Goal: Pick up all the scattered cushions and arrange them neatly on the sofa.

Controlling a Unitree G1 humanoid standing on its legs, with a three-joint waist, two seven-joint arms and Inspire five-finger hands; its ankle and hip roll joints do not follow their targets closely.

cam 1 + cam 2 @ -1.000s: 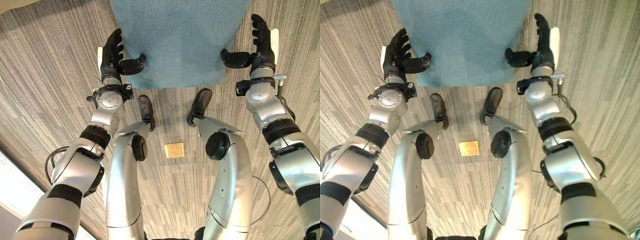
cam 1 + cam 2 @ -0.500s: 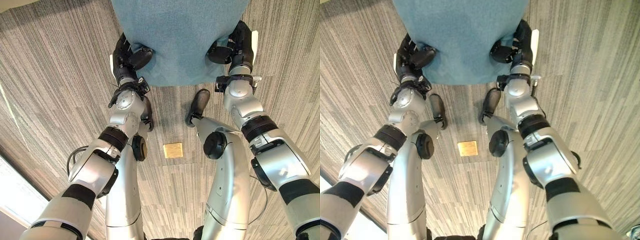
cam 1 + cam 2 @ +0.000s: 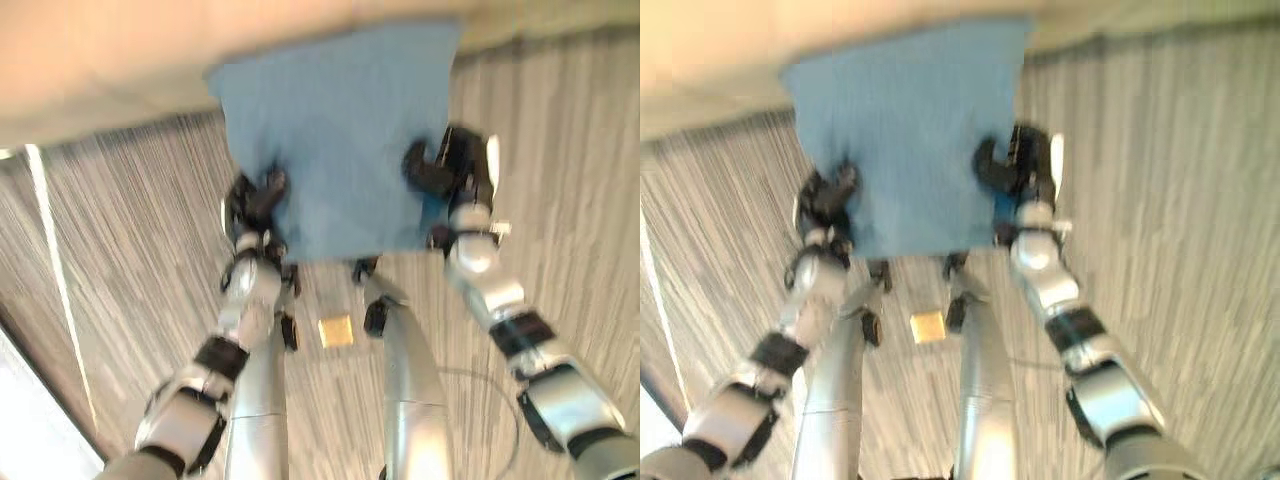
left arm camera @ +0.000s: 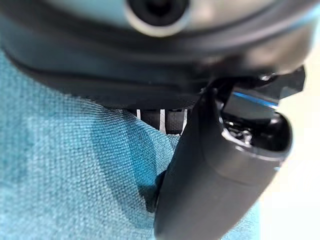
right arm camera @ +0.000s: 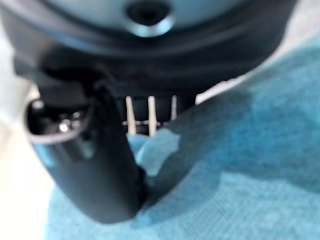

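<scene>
Your left hand (image 3: 254, 203) pinches the teal cushion's (image 3: 335, 140) left edge | right hand (image 3: 452, 170) clamps its right edge | cushion held up between them, near the beige sofa (image 3: 120, 60) beyond.

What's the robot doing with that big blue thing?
The robot is holding a blue cushion between both hands. Its left hand grips one side edge and its right hand grips the other, with thumbs pressed into the fabric. The cushion is raised in front of it, above the striped carpet floor, with a pale beige surface beyond it, possibly the sofa.
</scene>
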